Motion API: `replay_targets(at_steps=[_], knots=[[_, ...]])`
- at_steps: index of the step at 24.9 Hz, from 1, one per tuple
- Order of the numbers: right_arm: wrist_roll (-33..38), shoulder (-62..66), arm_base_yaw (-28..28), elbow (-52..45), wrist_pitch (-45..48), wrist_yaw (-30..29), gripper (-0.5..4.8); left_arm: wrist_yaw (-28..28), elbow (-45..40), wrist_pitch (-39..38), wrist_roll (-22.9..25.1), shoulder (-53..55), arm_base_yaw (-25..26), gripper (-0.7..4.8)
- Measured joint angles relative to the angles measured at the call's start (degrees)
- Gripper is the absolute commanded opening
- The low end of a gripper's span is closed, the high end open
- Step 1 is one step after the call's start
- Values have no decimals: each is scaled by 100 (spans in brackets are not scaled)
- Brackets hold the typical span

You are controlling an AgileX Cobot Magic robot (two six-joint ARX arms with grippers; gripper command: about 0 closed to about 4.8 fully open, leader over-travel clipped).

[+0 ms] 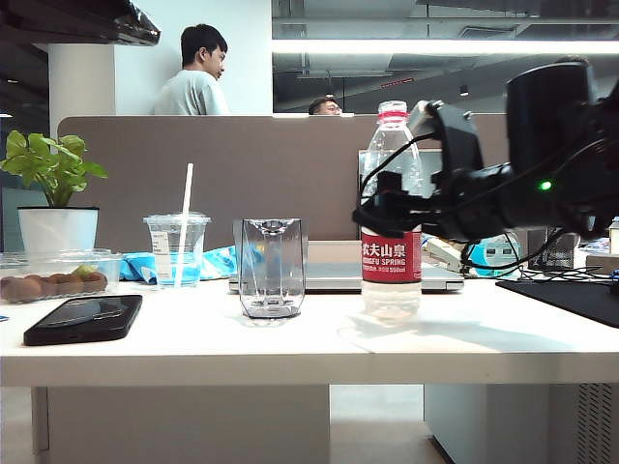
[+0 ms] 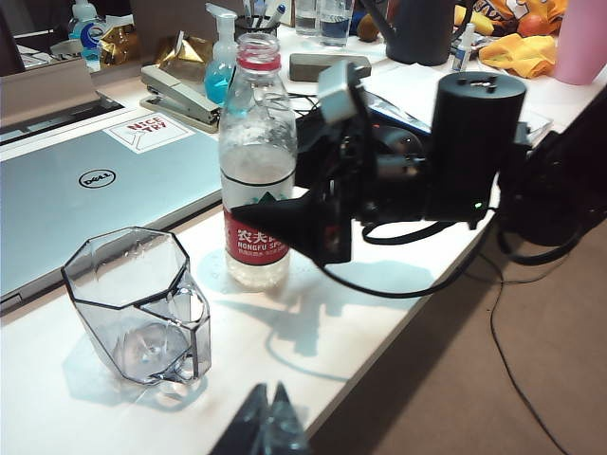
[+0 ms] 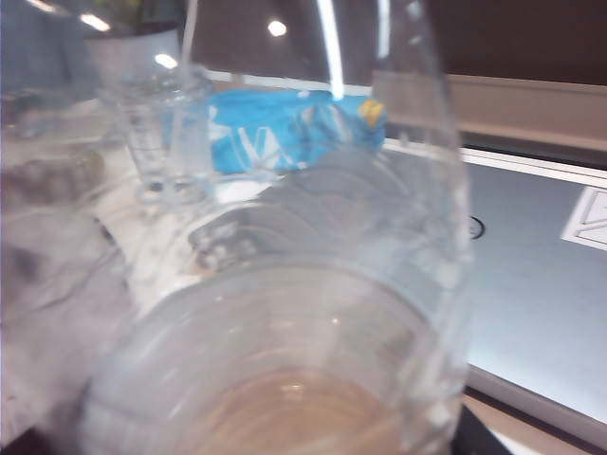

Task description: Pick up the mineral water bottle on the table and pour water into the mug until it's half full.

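Mineral water bottle [image 1: 392, 208] upright on the white surface [image 1: 290, 338], right of centre. Right gripper [image 1: 387, 208] at label height, fingers spread wide around the bottle, not clamped. Mug [image 1: 271, 268] stands just left, apart from the bottle. Laptop [image 1: 338, 275] behind both. Lidded cup with straw [image 1: 177, 248] and phone [image 1: 84, 319] further left. Left gripper [image 2: 270, 422] hangs near the mug; its fingers are shut, holding nothing.

The mineral water bottle [image 1: 391, 208] stands upright on the white table [image 1: 290, 343], clear plastic with a red-and-white label and a red neck ring, uncapped. The mug [image 1: 271, 267], an empty faceted clear glass, stands upright nearby to its left.
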Motion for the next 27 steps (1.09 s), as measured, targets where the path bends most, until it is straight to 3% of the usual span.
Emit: replay_targets(at_steps=[2,4,5,10,13,18,27], knots=[[0,114,70,105,2,2,413,0,0,-2,0,-2,0,-4],[0,208,122,212,-17,2,312,0,0,-2,0,-2,0,-4],[0,238,122,251,-15,-7,295,0,0,-2,0,-2,0,-4],[7,236,122,256,-24,264,290,0,0,-9,0,0,0,-4],[11,236,114,256,-24,308,213,0,0,-7,0,0,0,-4],[-765,127,114,415,-437,334,216,0,0,-7,0,0,0,-4],[-3195,-800,138,1416,-3576,1185,237,0,0,-7,0,0,0,-4]])
